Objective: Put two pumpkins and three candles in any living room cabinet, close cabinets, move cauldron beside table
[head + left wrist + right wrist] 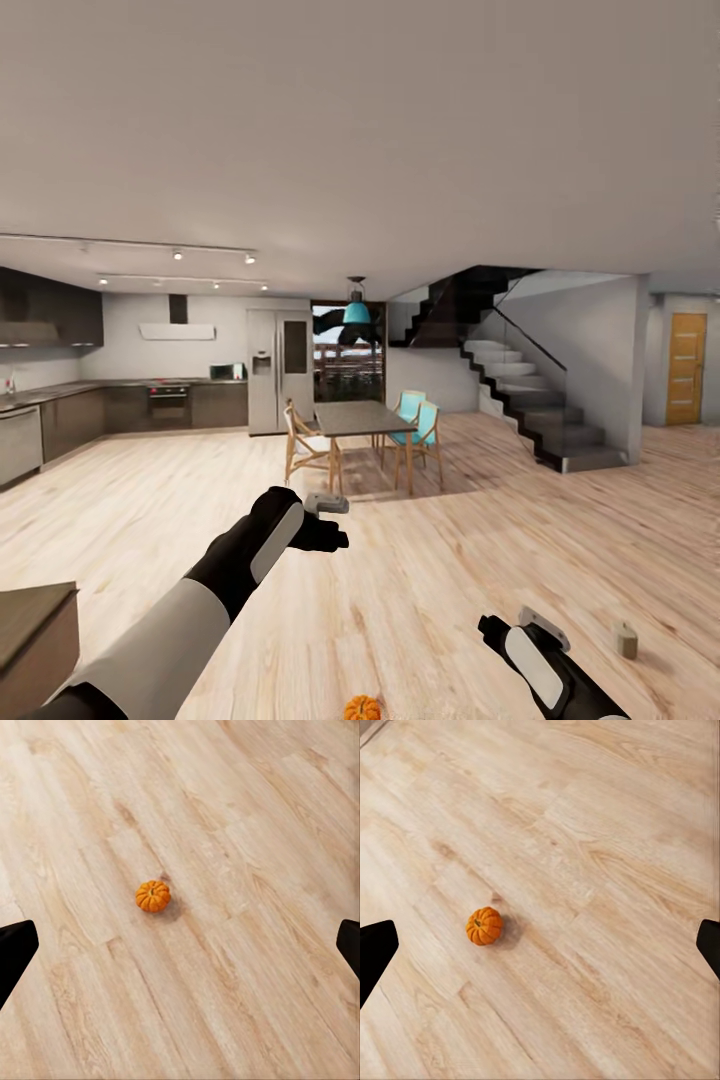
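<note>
Both my claws gape wide, empty; small ribbed bright-orange pumpkin (pixel 153 896) on pale wood floor (pixel 247 810) looks light, rigid, round-slick, so pinch its flanks.

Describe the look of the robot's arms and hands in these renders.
Both arms are glossy black with white shell panels: the left arm has a long white forearm cover and a white oval plate near the wrist; the right arm carries a similar white plate. Each wrist has a small grey block. Left hand fingers are black, and dark fingertips show in the wrist views. No cables or markings visible.
</note>
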Motion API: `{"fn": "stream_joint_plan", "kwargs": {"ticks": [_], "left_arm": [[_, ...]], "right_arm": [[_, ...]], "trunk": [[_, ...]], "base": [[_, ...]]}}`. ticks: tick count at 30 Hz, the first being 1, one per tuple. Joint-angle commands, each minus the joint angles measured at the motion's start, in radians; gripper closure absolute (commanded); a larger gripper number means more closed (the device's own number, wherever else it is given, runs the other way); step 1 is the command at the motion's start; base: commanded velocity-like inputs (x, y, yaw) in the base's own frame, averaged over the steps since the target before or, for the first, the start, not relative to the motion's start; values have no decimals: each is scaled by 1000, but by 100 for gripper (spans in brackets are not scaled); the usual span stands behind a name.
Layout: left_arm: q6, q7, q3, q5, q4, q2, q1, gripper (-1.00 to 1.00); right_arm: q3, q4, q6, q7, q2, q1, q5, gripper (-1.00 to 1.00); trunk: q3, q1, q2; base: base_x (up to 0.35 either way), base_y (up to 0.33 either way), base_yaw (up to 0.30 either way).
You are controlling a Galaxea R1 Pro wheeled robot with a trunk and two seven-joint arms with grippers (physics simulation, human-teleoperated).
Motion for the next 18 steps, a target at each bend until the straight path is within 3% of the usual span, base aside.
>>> {"fn": "stream_joint_plan", "kwargs": {"ticks": [1, 18], "left_arm": [[3, 10, -2, 11, -1, 0, 0, -100], [3, 9, -2, 11, -1, 0, 0, -100]], "right_arm": [[8, -2, 3, -8, -1, 0, -6, -100], [8, -2, 3, -8, 0, 0, -5, -100]], "trunk": [[-2, 0, -1], [-27, 0, -1]], "base": [[0, 0, -155], [0, 0, -154]]}}
